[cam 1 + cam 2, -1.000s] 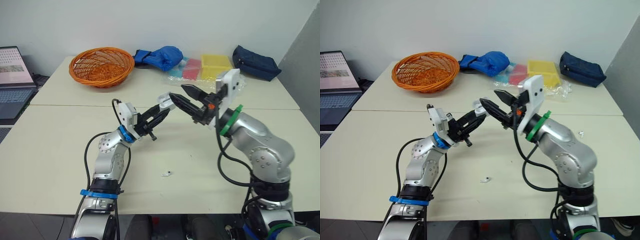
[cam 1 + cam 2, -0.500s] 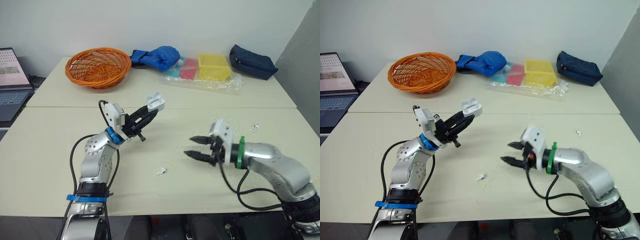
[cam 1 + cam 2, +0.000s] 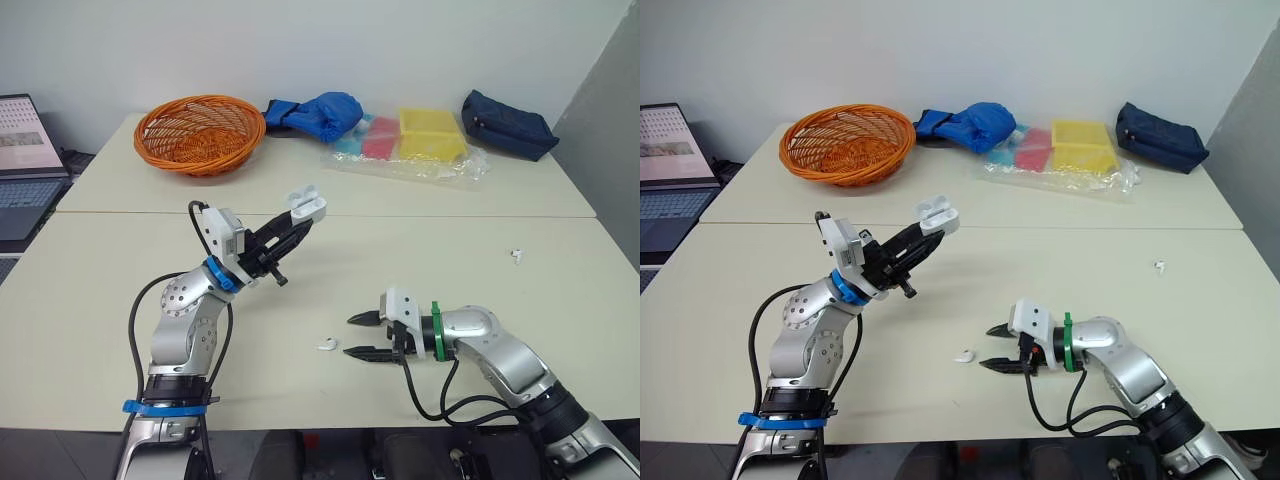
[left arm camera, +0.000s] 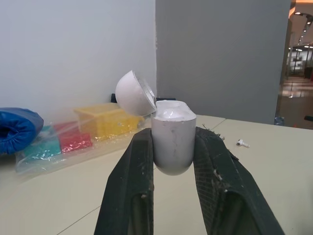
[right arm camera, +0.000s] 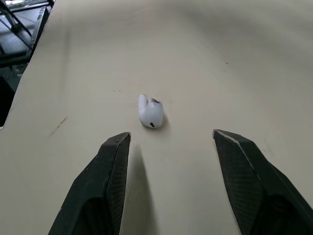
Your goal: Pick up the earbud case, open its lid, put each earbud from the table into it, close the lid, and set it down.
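My left gripper (image 3: 300,215) is shut on the white earbud case (image 3: 306,207), held up above the table with its lid (image 4: 134,93) flipped open; the case body (image 4: 171,132) sits upright between the fingers. One white earbud (image 3: 326,345) lies on the near table, just ahead of my right gripper (image 3: 354,335), which stands open and low over the table with the earbud (image 5: 150,111) a short way beyond its fingertips. A second earbud (image 3: 516,254) lies far off on the right side of the table.
An orange basket (image 3: 200,132) stands at the back left, with a blue cloth bundle (image 3: 320,112), a plastic bag of coloured boxes (image 3: 410,140) and a dark pouch (image 3: 508,125) along the back. A laptop (image 3: 25,150) sits at the far left.
My right gripper dropped from near the case to the table, then slid left to the near earbud. The left gripper keeps holding the open case.
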Controlling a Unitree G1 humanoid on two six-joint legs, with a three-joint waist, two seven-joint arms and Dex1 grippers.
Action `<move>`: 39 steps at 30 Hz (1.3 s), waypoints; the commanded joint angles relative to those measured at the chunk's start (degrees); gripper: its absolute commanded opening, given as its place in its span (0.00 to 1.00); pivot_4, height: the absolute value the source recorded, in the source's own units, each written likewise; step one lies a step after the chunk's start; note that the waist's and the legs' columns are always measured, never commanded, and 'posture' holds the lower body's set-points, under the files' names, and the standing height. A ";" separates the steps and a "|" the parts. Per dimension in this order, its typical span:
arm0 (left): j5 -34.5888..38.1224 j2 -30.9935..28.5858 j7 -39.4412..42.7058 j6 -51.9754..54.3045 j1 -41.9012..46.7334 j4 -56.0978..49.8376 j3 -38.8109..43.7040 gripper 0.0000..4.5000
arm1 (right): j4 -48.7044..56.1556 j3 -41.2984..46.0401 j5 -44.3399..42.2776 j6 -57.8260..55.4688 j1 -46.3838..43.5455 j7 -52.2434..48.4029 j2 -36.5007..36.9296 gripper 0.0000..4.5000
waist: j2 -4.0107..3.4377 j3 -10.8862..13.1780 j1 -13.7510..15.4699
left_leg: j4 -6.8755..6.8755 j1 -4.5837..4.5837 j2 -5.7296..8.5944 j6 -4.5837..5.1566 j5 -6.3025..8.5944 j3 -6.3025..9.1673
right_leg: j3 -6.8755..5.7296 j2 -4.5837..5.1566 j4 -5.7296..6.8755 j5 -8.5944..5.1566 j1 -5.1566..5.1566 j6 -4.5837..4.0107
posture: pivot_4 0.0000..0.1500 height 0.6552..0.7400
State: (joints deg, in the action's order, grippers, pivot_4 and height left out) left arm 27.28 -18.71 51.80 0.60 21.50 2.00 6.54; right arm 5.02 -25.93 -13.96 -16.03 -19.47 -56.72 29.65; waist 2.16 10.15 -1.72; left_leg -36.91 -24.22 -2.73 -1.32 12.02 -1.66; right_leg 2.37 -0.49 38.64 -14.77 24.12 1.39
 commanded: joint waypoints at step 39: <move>0.48 1.55 0.26 -2.59 0.36 -0.50 -0.71 0.17 | 21.91 36.66 -5.07 -17.37 22.57 20.62 -0.68 0.05 | 0.02 -0.01 0.26 | -0.01 0.19 0.02 -0.02 0.00 -0.07 | 0.10 0.06 0.19 -0.03 -0.07 -0.04 | 1.00 1.00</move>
State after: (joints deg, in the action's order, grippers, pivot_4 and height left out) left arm 27.15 -17.47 51.93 -0.72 21.04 2.73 5.73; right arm 23.44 8.05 -17.24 -31.73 1.30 -39.48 29.88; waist 2.18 10.14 -1.46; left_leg -36.92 -24.02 -2.71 -1.34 12.02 -1.74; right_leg 2.48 -0.44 38.84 -14.80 24.04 1.35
